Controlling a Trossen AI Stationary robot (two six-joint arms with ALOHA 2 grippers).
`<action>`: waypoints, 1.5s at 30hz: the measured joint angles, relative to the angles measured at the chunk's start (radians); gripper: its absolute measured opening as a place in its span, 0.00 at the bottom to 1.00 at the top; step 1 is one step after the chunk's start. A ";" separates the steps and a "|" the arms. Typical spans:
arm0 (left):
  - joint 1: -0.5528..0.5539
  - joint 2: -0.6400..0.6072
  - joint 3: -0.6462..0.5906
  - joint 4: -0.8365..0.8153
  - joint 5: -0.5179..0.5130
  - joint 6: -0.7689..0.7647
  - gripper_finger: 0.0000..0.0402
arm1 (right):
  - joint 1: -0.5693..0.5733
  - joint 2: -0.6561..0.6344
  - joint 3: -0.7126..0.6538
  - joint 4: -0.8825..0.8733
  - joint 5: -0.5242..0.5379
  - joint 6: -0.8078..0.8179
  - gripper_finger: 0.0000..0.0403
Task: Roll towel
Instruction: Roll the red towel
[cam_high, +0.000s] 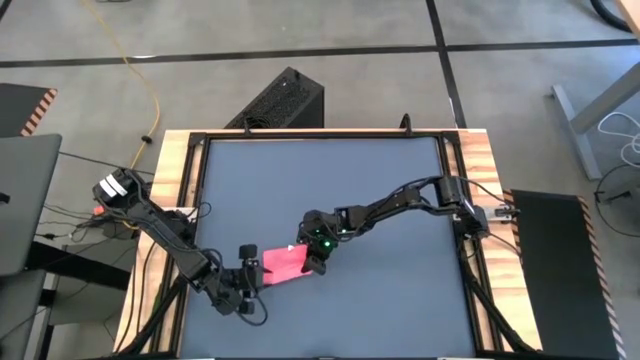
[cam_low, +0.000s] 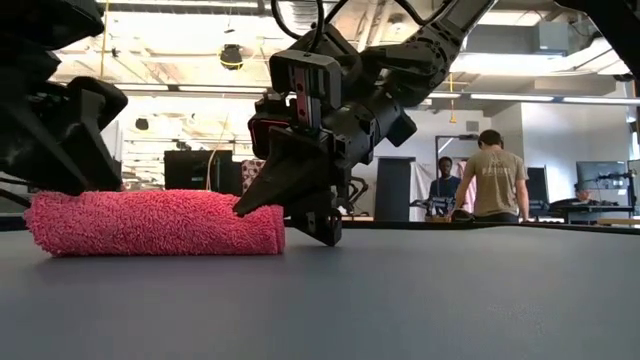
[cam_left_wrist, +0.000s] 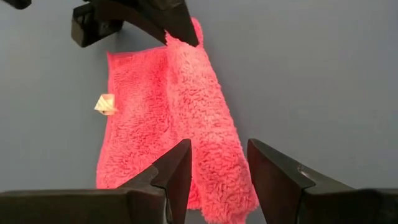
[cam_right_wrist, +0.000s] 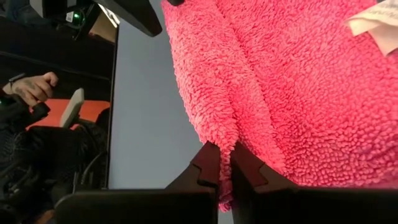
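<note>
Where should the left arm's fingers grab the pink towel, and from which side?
Probably the towel's bare short edge on the left gripper's side, coming in low along the table. The cloth is partly rolled, the right gripper already pinches the opposite edge, and the left fingers are open over it.

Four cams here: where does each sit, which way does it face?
High: overhead, straight down; both arms, towel on table.
Low: table height, level across into room; right gripper at towel.
Left wrist: past open left gripper onto towel.
Right wrist: right gripper pinching towel's edge.
All share the towel.
</note>
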 joint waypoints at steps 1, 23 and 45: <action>0.000 0.000 0.000 0.000 0.000 -0.014 0.36 | -0.001 0.000 0.000 0.000 0.000 0.000 0.08; 0.006 0.098 0.001 -0.008 -0.069 -0.135 0.18 | -0.002 0.000 0.000 0.004 0.011 0.013 0.08; 0.301 -0.083 -0.011 -0.064 0.552 0.054 0.00 | 0.019 -0.028 -0.003 -0.053 0.045 0.021 0.22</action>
